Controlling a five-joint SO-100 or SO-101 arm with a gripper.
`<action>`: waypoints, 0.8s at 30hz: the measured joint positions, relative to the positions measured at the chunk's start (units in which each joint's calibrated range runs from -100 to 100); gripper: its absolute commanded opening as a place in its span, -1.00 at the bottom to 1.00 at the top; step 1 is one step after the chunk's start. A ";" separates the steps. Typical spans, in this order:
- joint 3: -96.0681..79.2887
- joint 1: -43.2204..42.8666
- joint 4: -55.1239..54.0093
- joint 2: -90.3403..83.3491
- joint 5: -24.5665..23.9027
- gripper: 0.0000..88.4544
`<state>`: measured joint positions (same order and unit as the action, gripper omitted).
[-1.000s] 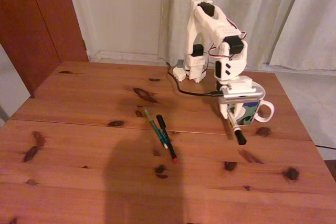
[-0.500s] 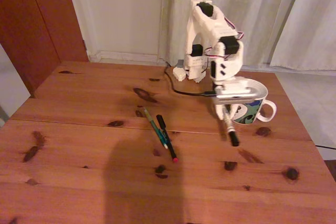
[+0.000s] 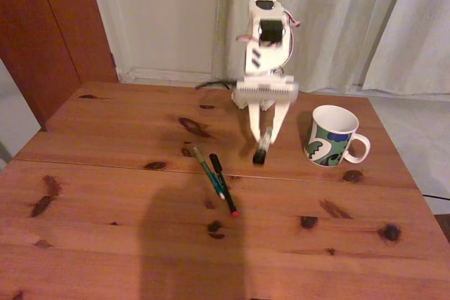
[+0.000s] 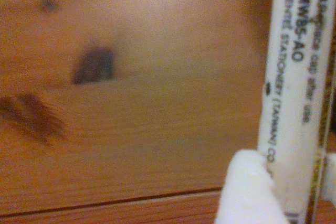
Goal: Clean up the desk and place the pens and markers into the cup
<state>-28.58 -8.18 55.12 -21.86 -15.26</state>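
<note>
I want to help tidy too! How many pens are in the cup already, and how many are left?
None seem to be in the cup yet; nothing sticks out of it. The claw holds the white marker above the desk, left of the cup in the fixed view. The teal pen and black pen lie on the desk, waiting. So one is in hand, two are left.

In the fixed view, the white ceramic mug with green and blue swirls (image 3: pixel 330 135) stands far right on the reddish-brown knotty pine desk (image 3: pixel 105 194). The gripper (image 3: pixel 264 140) hangs left of it, clasping the white-barrelled marker with black ends (image 3: pixel 261 147). Nearer and left, the thin teal-green pen (image 3: pixel 208 170) and the thin black pen with a red tip (image 3: pixel 223 183) lie side by side.
</note>
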 measured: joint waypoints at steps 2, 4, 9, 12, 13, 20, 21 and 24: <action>-2.12 0.00 0.00 -5.42 -0.49 -0.98; -3.82 0.15 0.00 -10.42 -2.34 -0.98; -6.96 -0.44 -0.17 -20.00 -7.62 -0.98; -9.26 -3.01 -2.49 -24.83 -9.57 -0.99; -10.45 -3.96 -3.40 -26.69 -9.82 -0.99; -22.68 -8.87 -7.96 -38.14 -6.25 -0.98; -24.80 -9.61 -7.96 -39.32 -4.79 -0.98; -29.81 -9.75 -8.05 -41.95 -0.93 -0.98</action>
<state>-58.39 -17.93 47.08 -63.81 -16.19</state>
